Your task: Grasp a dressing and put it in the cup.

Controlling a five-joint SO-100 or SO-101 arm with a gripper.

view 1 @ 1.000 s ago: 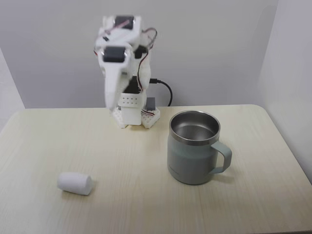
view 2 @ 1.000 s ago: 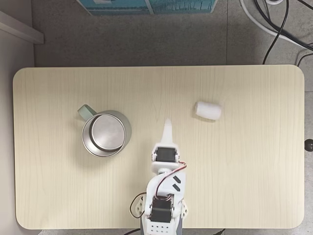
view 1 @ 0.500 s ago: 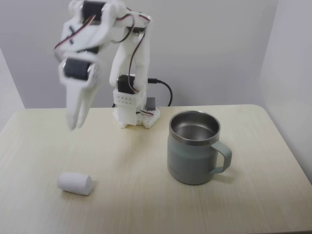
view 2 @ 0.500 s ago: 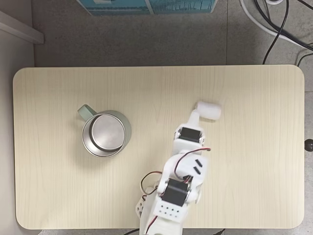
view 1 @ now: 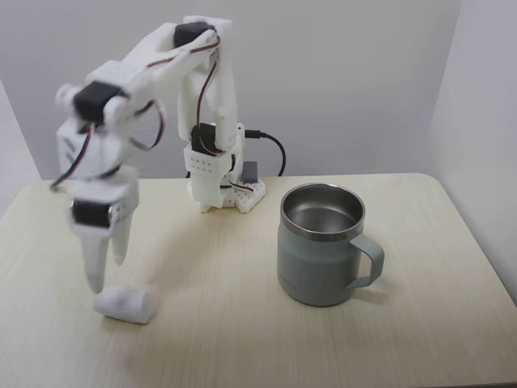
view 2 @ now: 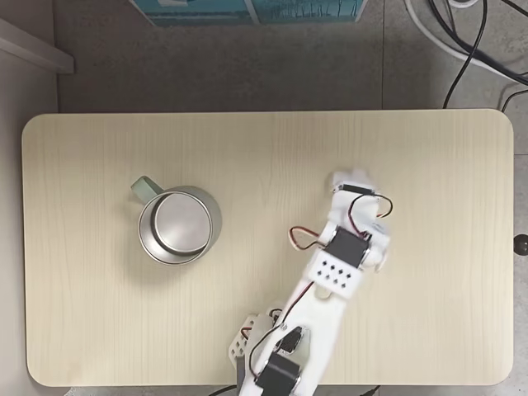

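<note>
I see the white plastic 2-finger gripper [view 1: 105,275] pointing down with its fingers slightly spread, tips right above the small white gauze roll [view 1: 123,304] lying on the pale wooden table [view 1: 242,339]. The sage-green steel-lined mug [view 1: 321,242] stands upright, well apart.

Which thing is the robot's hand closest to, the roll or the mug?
The white gauze roll; the fingers hang right over it, while the green mug stands far off.

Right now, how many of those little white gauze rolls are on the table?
1. The dressing lies on the table's front left in a fixed view, just under the arm's fingers, far from the cup.
</note>
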